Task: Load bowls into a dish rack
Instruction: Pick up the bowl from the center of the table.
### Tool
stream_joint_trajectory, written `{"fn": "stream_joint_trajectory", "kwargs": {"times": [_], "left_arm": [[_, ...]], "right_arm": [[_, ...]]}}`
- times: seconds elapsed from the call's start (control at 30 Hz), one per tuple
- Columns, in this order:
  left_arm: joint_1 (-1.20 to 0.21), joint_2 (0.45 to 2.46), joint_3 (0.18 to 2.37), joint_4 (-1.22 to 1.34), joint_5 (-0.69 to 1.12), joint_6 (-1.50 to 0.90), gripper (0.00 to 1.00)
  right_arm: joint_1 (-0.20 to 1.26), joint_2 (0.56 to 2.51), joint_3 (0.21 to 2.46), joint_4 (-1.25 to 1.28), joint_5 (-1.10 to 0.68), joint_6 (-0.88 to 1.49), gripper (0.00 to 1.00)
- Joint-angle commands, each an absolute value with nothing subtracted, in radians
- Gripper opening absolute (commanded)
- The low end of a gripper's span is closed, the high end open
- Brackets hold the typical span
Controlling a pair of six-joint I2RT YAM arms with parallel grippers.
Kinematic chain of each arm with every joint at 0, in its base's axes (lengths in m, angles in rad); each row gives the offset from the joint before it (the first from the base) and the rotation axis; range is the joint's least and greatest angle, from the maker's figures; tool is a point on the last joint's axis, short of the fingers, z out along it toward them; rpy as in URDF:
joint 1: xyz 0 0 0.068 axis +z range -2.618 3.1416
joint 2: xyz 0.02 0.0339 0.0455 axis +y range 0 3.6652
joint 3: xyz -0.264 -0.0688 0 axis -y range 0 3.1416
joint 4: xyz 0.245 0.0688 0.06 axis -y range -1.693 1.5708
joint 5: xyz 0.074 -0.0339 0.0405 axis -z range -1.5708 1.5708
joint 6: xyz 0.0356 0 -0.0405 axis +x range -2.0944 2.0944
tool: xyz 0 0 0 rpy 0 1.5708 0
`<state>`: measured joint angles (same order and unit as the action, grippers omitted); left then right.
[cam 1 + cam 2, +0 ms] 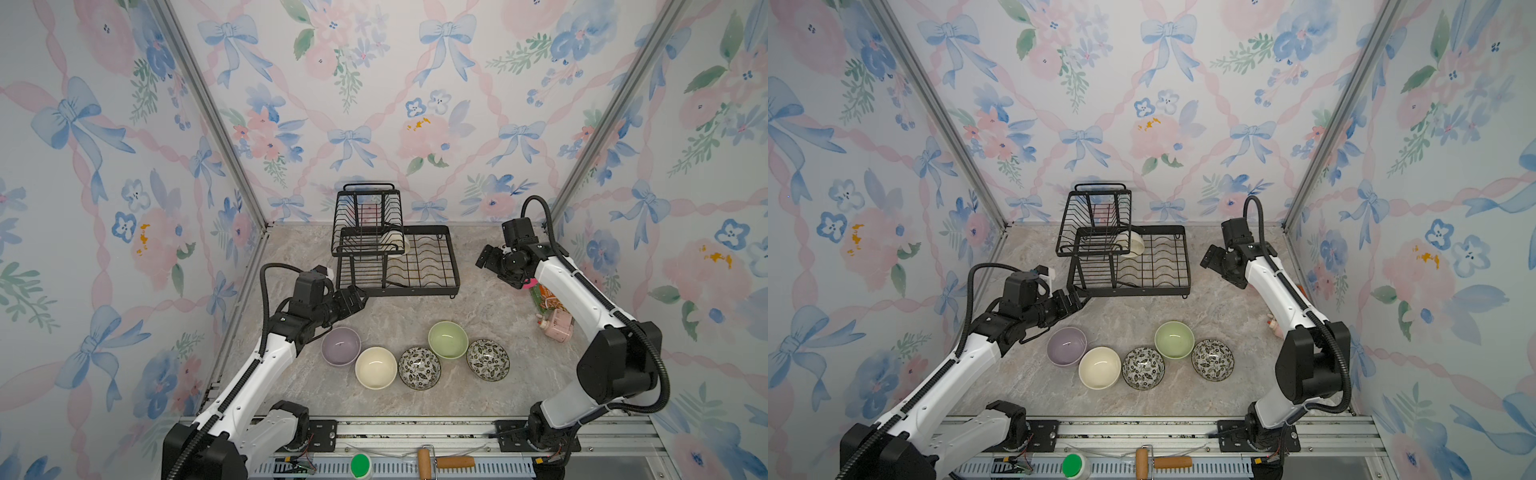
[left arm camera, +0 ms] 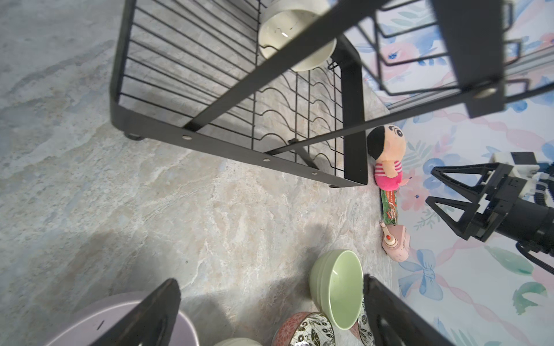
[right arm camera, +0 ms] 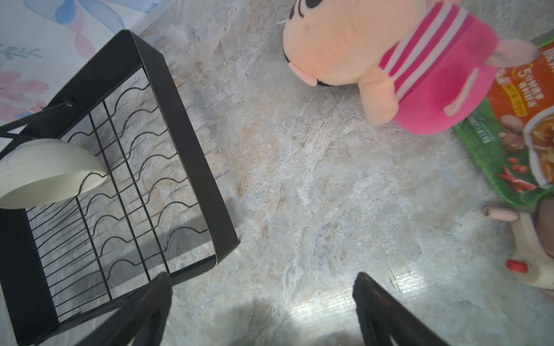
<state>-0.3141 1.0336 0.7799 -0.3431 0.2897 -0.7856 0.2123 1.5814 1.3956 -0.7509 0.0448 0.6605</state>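
The black wire dish rack (image 1: 454, 266) stands at the back of the table, and one cream bowl (image 1: 402, 244) leans in its base tray beside the raised basket. Five bowls sit near the front: lavender (image 1: 340, 345), cream (image 1: 375, 367), a leaf-patterned one (image 1: 419, 368), pale green (image 1: 448, 339) and another leaf-patterned one (image 1: 488, 360). My left gripper (image 1: 360, 300) hangs open and empty by the rack's front left corner, above the lavender bowl's far side. To the right of the rack, my right gripper (image 1: 482, 257) is open and empty over bare table (image 3: 269, 179).
A plush doll (image 3: 389, 60), a snack packet (image 1: 544, 297) and a pink toy (image 1: 557, 326) lie along the right wall under my right arm. A green-capped bottle (image 1: 360, 465) and a wooden roller (image 1: 436, 461) rest on the front rail.
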Motion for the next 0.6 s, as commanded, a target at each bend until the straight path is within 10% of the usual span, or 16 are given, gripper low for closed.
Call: {"fn": "stream_joint_trajectory", "kwargs": {"times": [0.0, 0.57], "left_arm": [[-0.405, 1.039, 0.810, -0.378, 0.196, -0.757, 0.98], [-0.794, 1.279, 0.925, -0.330, -0.140, -0.572, 0.98]], "right_arm": [[0.246, 1.468, 1.314, -0.815, 0.059, 0.633, 0.96], [0.595, 1.237, 0.833, -0.650, 0.039, 0.588, 0.97]]}}
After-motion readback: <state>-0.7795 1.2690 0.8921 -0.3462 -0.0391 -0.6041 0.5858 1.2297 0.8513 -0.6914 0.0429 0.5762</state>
